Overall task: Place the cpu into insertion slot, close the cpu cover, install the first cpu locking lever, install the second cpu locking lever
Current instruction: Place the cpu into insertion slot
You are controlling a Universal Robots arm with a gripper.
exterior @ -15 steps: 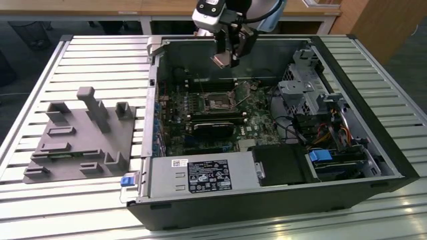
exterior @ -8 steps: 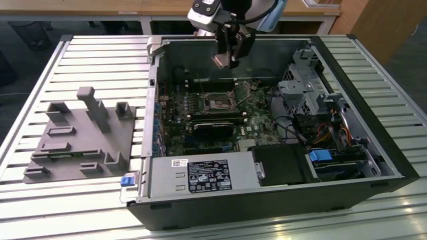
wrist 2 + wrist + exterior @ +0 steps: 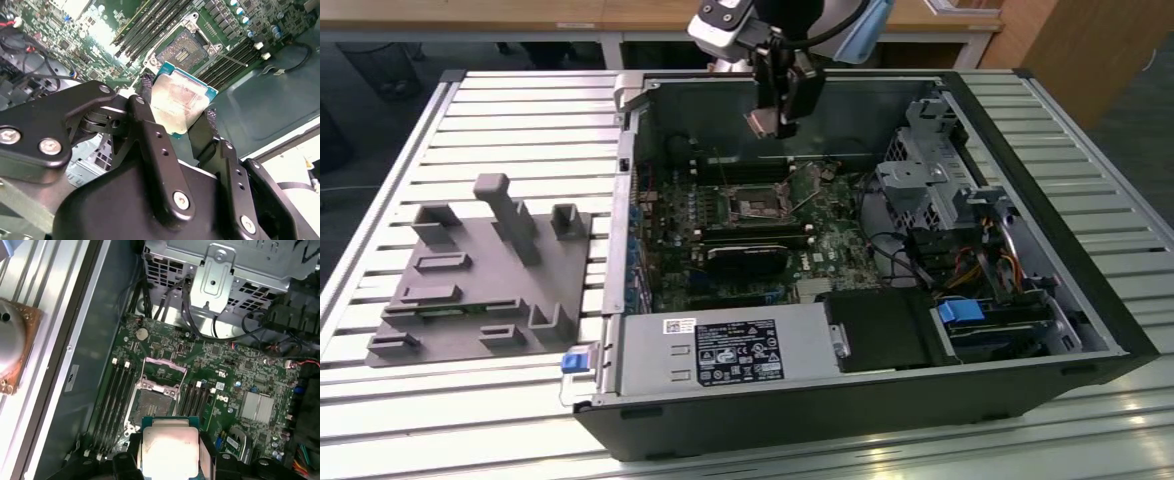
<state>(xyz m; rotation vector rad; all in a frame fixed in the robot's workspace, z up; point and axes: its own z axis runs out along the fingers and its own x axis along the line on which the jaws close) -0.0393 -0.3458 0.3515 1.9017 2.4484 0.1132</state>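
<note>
My gripper (image 3: 774,118) hangs over the back part of the open computer case, shut on the cpu (image 3: 759,122), a flat square chip with a silvery face. Both wrist views show the cpu (image 3: 180,102) (image 3: 167,445) clamped by its edges between the black fingers (image 3: 150,125). The insertion slot (image 3: 751,203) (image 3: 184,47) (image 3: 152,402) lies below on the green board, its dark centre bare and uncovered. The cpu is well above it and touches nothing. The cpu cover (image 3: 165,366) stands swung up at one edge of the slot.
Long black memory slots (image 3: 112,400) flank the socket on both sides. A black cooler block (image 3: 747,262) sits nearer the front, a power supply (image 3: 720,350) in front of it. A metal drive cage (image 3: 934,170) and cables fill the exterior view's right. A grey fixture (image 3: 480,270) lies outside the case.
</note>
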